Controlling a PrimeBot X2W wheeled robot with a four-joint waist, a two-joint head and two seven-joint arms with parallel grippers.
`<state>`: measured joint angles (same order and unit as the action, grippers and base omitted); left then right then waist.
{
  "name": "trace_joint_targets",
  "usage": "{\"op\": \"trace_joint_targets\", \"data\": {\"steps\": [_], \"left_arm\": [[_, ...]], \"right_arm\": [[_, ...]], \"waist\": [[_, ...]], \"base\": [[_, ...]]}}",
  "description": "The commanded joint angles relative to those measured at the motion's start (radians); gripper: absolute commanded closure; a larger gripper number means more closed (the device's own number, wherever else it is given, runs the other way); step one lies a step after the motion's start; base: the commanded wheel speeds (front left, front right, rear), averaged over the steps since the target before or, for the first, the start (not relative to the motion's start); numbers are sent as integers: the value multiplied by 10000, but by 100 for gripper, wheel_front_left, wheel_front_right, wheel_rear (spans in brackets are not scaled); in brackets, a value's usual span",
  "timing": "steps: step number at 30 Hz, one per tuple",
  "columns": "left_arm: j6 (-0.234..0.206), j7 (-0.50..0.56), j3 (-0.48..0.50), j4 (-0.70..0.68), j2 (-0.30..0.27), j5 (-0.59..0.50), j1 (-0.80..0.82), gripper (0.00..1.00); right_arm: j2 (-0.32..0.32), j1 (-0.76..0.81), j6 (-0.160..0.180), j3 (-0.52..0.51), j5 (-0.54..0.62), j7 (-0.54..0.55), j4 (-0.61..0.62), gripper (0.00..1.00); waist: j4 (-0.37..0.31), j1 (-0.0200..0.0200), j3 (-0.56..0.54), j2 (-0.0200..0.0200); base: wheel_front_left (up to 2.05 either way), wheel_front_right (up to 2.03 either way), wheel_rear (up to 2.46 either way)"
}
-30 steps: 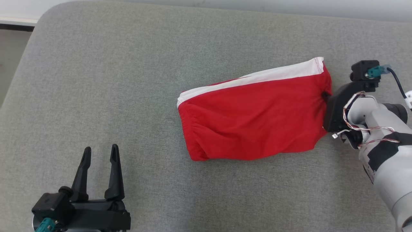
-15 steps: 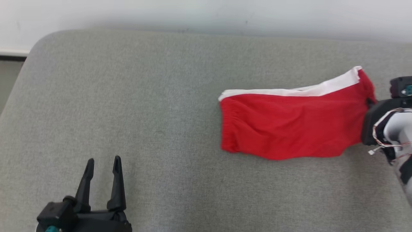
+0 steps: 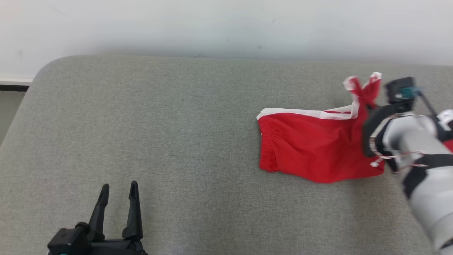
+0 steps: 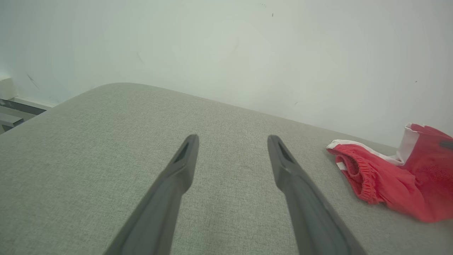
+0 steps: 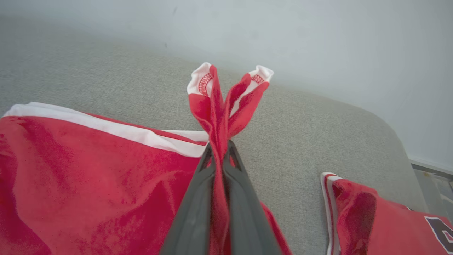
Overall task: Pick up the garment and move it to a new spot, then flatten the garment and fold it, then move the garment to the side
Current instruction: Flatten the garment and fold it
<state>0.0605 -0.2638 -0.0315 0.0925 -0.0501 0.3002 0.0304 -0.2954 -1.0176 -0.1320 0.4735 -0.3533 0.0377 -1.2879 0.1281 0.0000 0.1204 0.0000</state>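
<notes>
Thin pinch, it could slip!
Your right end effector [image 5: 219, 146] is clamped on a corner of the red, white-striped cloth shorts [image 3: 311, 148], which lie at the right of the grey fabric worktop [image 3: 159, 124]; drag may tug them free. Your left end effector [image 3: 118, 189] stands apart, empty.

1. The garment [image 3: 311, 148] is a pair of red shorts with a white side stripe and a gathered elastic waistband.
2. Its body lies mostly flat on the right half of the grey cushion [image 3: 159, 141], waistband end toward my left.
3. The hem end is raised. My right gripper [image 5: 220, 147] pinches the bunched cloth, and two white-edged corners stand above my fingertips.
</notes>
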Motion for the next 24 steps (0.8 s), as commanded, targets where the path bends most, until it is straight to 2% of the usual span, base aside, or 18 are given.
{"op": "trace_joint_targets", "data": {"steps": [1, 3, 4, 11, 22, 23, 24], "left_arm": [[-42, -3, -37, 18, -7, 44, -147, 0], [-49, -3, -71, 16, -8, 77, -167, 0], [-49, -3, -71, 16, -8, 77, -167, 0], [-71, -3, -177, 47, -7, 133, -192, 0], [-146, -3, -274, -14, -6, 210, -201, 0], [-150, -3, -290, -14, -6, 218, -187, 0], [-160, -3, -306, -10, -6, 216, -174, 0]], "right_arm": [[318, -46, 32, 67, 80, 73, 58, 100], [803, 1, 32, 133, 63, 224, 128, 100], [803, 1, 32, 133, 63, 224, 128, 100], [1942, 307, 32, 516, -89, 665, 552, 100], [2392, 958, 32, 1150, -645, 1467, 1224, 100], [2404, 984, 32, 1188, -681, 1495, 1295, 53], [2417, 1015, 32, 1169, -816, 1476, 1381, 0]], "waist": [[72, 0, -29, 0], [140, 0, -46, 0], [140, 0, -46, 0], [422, 0, -101, 0], [605, 0, -147, 0], [611, 0, -141, 0], [618, 0, -138, 0]], "base": [[0, 0, 0], [0, 0, 0], [0, 0, 0], [0, 0, 0], [0, 0, 0], [0, 0, 0], [0, 0, 0]]}}
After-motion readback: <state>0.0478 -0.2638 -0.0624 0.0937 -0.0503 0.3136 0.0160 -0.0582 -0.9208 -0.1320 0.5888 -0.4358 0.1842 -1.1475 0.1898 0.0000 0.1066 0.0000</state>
